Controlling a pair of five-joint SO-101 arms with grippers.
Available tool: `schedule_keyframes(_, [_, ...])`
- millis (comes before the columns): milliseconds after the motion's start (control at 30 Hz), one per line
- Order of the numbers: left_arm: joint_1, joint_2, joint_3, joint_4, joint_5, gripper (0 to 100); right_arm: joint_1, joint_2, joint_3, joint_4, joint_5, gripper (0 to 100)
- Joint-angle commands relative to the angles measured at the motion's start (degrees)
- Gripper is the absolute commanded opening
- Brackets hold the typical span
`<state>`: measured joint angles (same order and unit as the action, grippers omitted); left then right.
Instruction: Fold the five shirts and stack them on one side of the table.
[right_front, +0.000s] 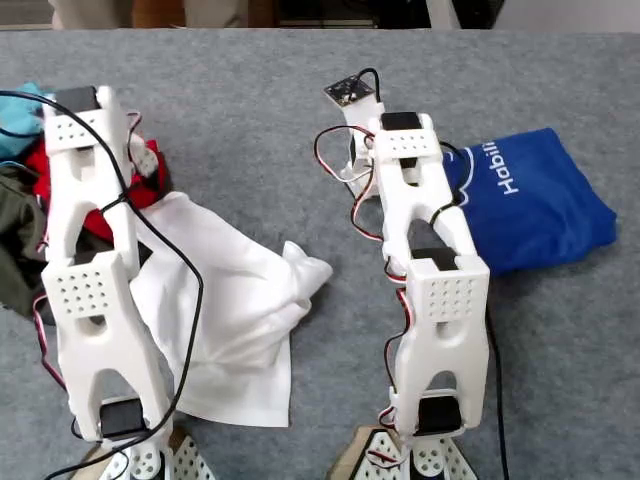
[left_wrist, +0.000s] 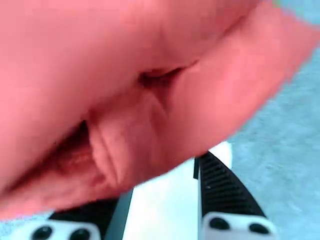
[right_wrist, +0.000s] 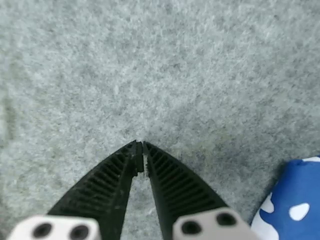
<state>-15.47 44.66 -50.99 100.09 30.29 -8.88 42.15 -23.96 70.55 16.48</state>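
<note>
Bare grey felt bench (right_front: 250, 90) lies open along the far edge, at the near right corner and in a narrow lane down the middle. A small dark circuit board (right_front: 350, 90) sits at the far centre. A crumpled white cotton shirt (right_front: 240, 300) sprawls over the left half, partly under the left arm (right_front: 85, 290). Behind it, red cloth (right_front: 148, 190), a dark olive garment (right_front: 15, 250) and a teal garment (right_front: 20, 110) crowd the left edge. A folded blue shirt with white print (right_front: 535, 200) lies just beside the right arm (right_front: 430, 260). Open felt lies under the right claw (right_wrist: 140, 150).
</note>
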Motion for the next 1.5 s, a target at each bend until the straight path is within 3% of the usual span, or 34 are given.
schedule_keyframes(0, [-0.53, -5.41, -2.11, 0.7, -0.44, 17, 0.84, -0.22, -2.07, -1.05, -0.44, 1.2])
schedule_keyframes(400, [-0.26, 3.3, 0.26, 0.7, -0.18, 17, 0.84, -0.22, -2.07, -1.05, -0.44, 1.2])
schedule_keyframes(867, [2.37, 3.91, 0.79, 0.7, -0.44, 17, 0.84, 1.1, -2.59, -1.05, -0.26, 1.2])
schedule_keyframes(1467, [-1.93, 4.44, 0.79, 0.7, -0.53, 17, 0.84, 1.1, -2.59, -1.05, -0.26, 1.2])
